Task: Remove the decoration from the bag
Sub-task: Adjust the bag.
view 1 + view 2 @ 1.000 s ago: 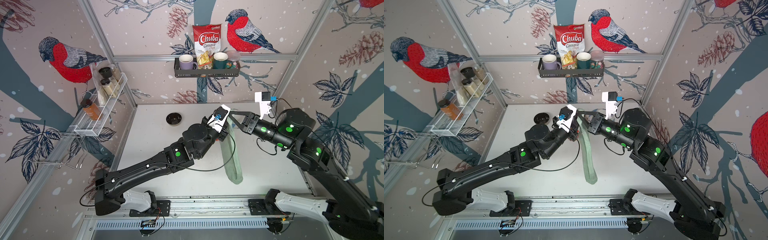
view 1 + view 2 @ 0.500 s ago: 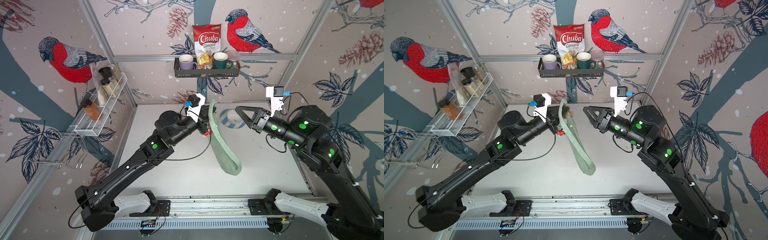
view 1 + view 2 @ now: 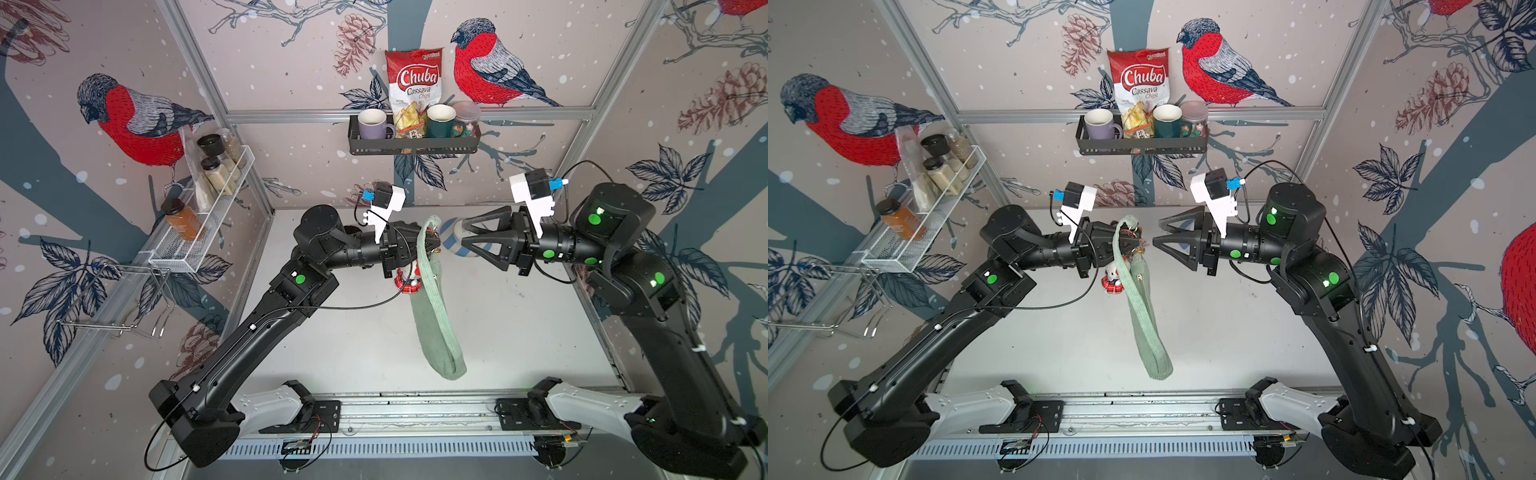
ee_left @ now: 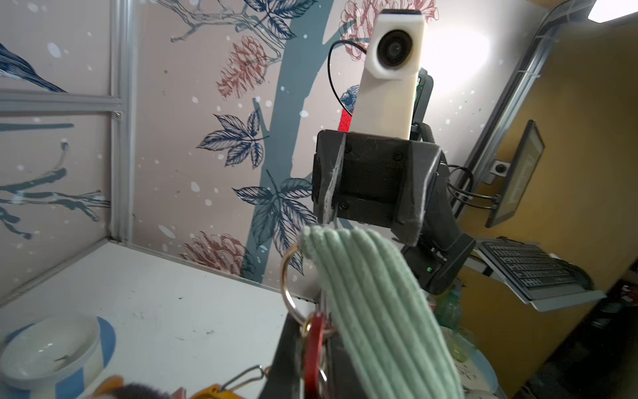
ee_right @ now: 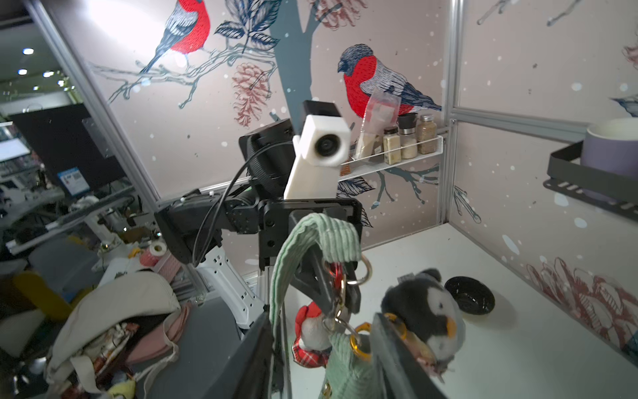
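Observation:
The sage-green ribbed bag (image 3: 436, 324) (image 3: 1144, 316) hangs lengthwise above the table from my left gripper (image 3: 432, 243) (image 3: 1133, 243) (image 4: 314, 362). That gripper is shut on the bag's top end, on a red clip (image 4: 316, 345) at the metal ring (image 4: 288, 279). A small white plush decoration in red plaid (image 3: 409, 282) (image 3: 1113, 278) (image 5: 312, 331) dangles beside the bag. A penguin plush (image 5: 424, 311) hangs by an orange carabiner (image 5: 359, 340). My right gripper (image 3: 462, 234) (image 3: 1158, 233) (image 5: 326, 366) is open, a short way right of the bag and holding nothing.
A blue-and-white striped bowl (image 3: 451, 241) (image 4: 51, 352) sits at the back of the table behind my right gripper. A black bowl (image 5: 469, 296) lies at the back left. A wall shelf (image 3: 413, 145) holds mugs and a chips packet. A wire rack (image 3: 203, 216) holds spice jars.
My right gripper, shut at the bag's top one second ago, has opened. The left arm has moved slightly left with the bag, which now hangs free.

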`<state>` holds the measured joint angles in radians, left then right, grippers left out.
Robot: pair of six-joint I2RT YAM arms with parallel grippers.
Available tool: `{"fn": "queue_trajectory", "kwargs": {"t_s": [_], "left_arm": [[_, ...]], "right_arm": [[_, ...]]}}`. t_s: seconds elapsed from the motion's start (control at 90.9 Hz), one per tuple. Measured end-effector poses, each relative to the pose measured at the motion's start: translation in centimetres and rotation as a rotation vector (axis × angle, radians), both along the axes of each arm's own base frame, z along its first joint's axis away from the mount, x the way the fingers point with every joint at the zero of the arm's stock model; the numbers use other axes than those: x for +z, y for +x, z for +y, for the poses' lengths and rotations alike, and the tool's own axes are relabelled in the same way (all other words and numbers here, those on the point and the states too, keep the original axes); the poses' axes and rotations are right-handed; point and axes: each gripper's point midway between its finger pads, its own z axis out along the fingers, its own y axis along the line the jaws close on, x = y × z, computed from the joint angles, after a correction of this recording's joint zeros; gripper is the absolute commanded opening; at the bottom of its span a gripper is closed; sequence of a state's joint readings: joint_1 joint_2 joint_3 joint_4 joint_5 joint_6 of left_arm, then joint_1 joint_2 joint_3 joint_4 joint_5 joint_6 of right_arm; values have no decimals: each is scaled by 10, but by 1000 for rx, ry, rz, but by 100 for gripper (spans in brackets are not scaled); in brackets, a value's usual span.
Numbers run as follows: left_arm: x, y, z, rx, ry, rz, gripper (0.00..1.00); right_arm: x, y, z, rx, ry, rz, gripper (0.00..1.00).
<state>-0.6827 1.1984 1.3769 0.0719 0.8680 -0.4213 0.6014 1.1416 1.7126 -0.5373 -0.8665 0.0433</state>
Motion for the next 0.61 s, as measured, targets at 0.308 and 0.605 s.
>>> {"fn": "queue_trajectory", "kwargs": {"t_s": [0.308,0.605], "left_arm": [[-16,-20,-4,-168,19,74,1],[-25,-29,-6,-240,37,77,1]], "right_arm": [[-2,0,4,143,-19,-122,56],[-21,0,12,296,-33,-22,48]]}}
